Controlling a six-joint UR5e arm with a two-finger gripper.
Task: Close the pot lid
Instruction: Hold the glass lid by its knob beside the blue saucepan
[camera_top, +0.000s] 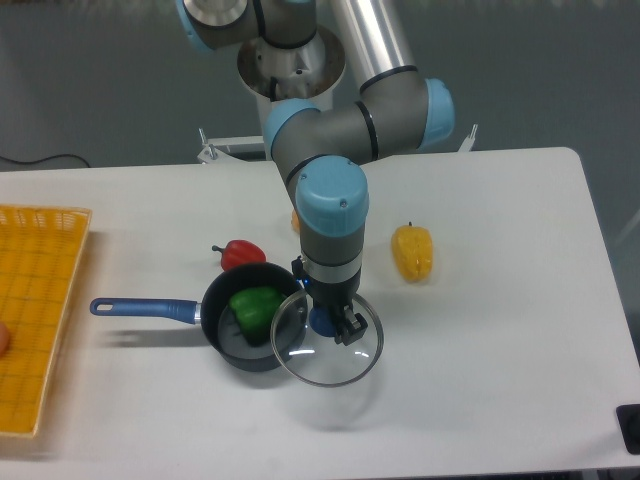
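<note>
Far left: yellow mesh basket (40, 310), part out of frame, well clear of the work.

Next, the pot (245, 318): dark saucepan, long blue handle (145, 309) pointing left toward the basket. Green pepper (256, 308) sits inside, looks below the rim but hard to be sure from this angle. Red pepper (240, 254) on the table just behind the pot.

Then the pot lid (327, 340): glass disc, metal rim, blue knob (322, 321). It's off to the pot's right, its left edge overlapping the pot's right rim in view. Shadow underneath suggests it's lifted off the table, not resting. Not seated yet.

My claw (335, 325) is straight down over the knob, fingers clamped on it as far as I can tell; the wrist hides most of the contact.

Handling notes, my read: glass is rigid and brittle, the metal rim will clink on the pot edge, so no dropping or dragging. The lid is fairly heavy for its size with all the weight hanging off one small knob. The knob is smooth and could rotate or slip in the fingers, so the disc may tilt if the grip is off-centre. The knob is the only sane hold; the rim is too thin and slick.

Next move calls for a short shift left to centre over the pot, keep it level, lower gently. Risk: the pepper fouling the lid.

Further right: yellow pepper (412, 252), well apart. Something orange (296, 220) behind my arm, mostly hidden.
</note>
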